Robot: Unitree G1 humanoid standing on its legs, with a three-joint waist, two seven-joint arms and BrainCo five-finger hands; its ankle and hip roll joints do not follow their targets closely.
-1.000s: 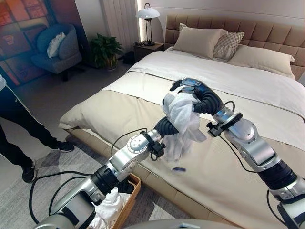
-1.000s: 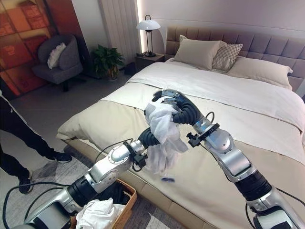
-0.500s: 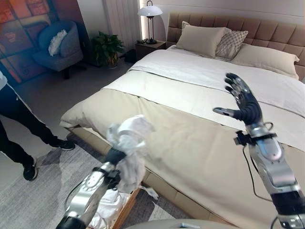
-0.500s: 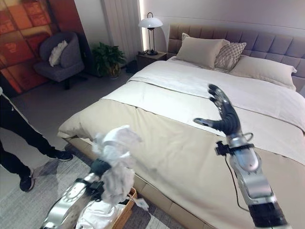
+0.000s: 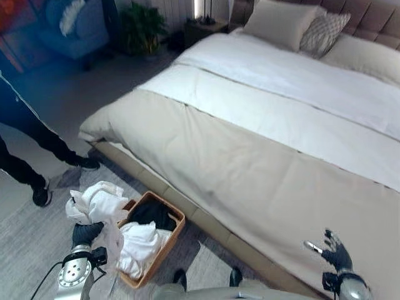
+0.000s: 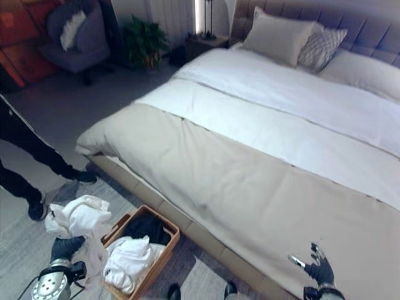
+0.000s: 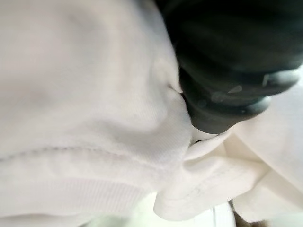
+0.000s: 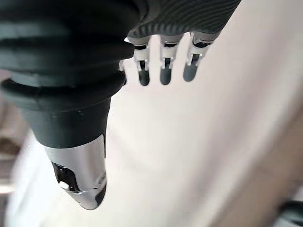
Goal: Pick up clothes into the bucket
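The white garment, handed off by the now splayed right hand, hangs bunched in the left hand's grip beside the wicker basket, ready to drop in.

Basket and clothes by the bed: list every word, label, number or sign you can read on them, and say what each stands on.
No readable text.
White garment bunched over the left hand: no print to be seen.
Basket with white and dark clothes inside: no label to be seen.
Bed cover, near the open right hand: plain.
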